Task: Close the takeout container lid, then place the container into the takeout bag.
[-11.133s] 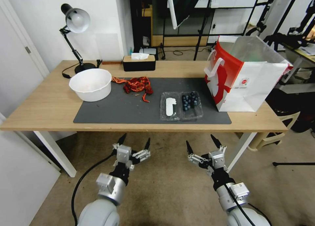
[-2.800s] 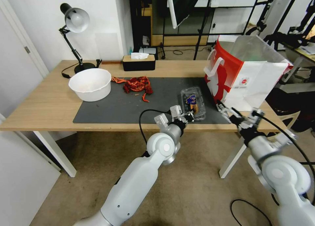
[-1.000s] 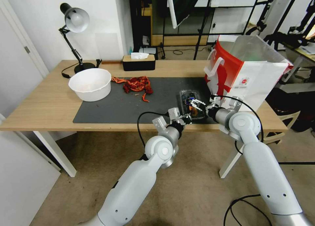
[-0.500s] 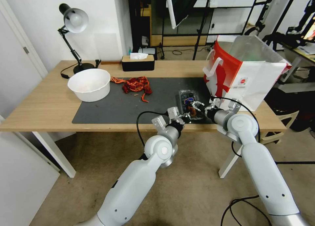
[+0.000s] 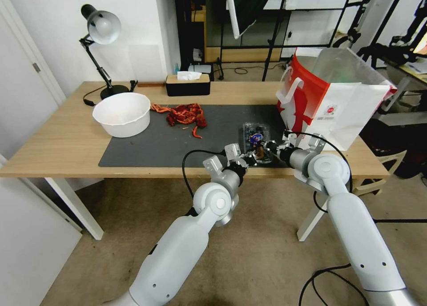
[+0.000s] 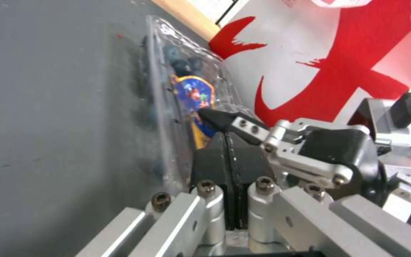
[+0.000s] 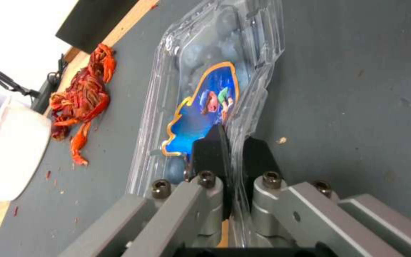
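Observation:
The takeout container (image 5: 256,140) lies on the grey mat near the table's front edge, just left of the takeout bag (image 5: 342,110). Its lid (image 7: 205,107) is folded down over the blueberries, with a blue cartoon sticker facing up. My right gripper (image 5: 266,146) comes in from the bag side. In the right wrist view it (image 7: 232,142) is shut on the container's (image 7: 201,64) clear rim. My left gripper (image 5: 250,158) is at the container's near end. In the left wrist view its pads (image 6: 215,157) are pressed together against the clear plastic (image 6: 182,71).
A white bowl (image 5: 122,114) stands at the mat's left end, with red shells (image 5: 183,114) beside it. A black tissue box (image 5: 188,84) and a desk lamp (image 5: 101,28) stand at the back. The bag's red-printed wall (image 6: 310,53) rises right beside the container.
The container lay open at first and is now closed. Both arms reached forward to it. In the last second the right gripper stayed at the rim and little else moved.

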{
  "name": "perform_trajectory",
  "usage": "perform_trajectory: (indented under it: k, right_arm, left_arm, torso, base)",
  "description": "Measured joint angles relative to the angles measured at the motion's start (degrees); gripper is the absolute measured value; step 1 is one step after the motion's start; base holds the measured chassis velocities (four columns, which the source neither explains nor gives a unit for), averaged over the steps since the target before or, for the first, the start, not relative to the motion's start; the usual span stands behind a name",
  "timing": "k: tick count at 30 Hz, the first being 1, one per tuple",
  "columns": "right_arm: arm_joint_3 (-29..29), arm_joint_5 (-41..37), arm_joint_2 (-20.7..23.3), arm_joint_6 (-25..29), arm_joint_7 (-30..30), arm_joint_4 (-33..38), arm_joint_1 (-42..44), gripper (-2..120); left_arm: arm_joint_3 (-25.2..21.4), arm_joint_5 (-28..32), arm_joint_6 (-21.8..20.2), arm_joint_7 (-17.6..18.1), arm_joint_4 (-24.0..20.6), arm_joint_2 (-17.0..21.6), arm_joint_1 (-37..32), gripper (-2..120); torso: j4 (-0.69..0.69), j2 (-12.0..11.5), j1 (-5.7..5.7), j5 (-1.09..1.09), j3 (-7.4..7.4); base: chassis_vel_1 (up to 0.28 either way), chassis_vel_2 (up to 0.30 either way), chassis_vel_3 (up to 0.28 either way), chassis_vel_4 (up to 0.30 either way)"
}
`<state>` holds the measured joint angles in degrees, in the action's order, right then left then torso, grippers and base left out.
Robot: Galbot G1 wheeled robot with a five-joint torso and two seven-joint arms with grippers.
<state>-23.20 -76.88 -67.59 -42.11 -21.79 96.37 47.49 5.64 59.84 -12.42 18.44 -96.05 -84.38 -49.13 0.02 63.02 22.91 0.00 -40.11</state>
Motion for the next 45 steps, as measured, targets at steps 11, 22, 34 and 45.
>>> perform_trajectory:
  k: [11,22,34,45]
  right_arm:
    - [-0.37,-0.21,0.12,-0.03,0.88,0.92,0.04,0]
    - [-0.55,-0.94,0.12,0.01,3.10,3.03,0.28,0]
    - [-0.58,-2.32,0.56,0.16,5.25,6.15,-0.78,0]
    - [-6.67,-4.52,2.95,2.34,6.04,13.36,2.00,0]
  left_arm:
    - [-1.92,-2.10,0.03,-1.47,-5.35,3.29,-3.94,0]
    - [-6.37,-11.94,2.83,-6.57,-13.99,8.73,-15.10,2]
    - [-12.94,-21.71,9.00,-9.71,-17.39,11.38,-24.97,41]
    - [-14.58,-28.57,13.35,-11.65,-16.40,13.50,-28.08,82]
  torso:
    - [-0.03,0.00,0.01,-0.01,0.00]
    - [-0.02,0.00,0.00,-0.01,0.01]
    - [-0.03,0.00,0.00,-0.01,0.01]
    - [-0.09,0.00,0.00,0.01,0.01]
  base:
    - [0.000,0.000,0.000,0.000]
    - [0.000,0.000,0.000,0.000]
    - [0.000,0.000,0.000,0.000]
    - [0.000,0.000,0.000,0.000]
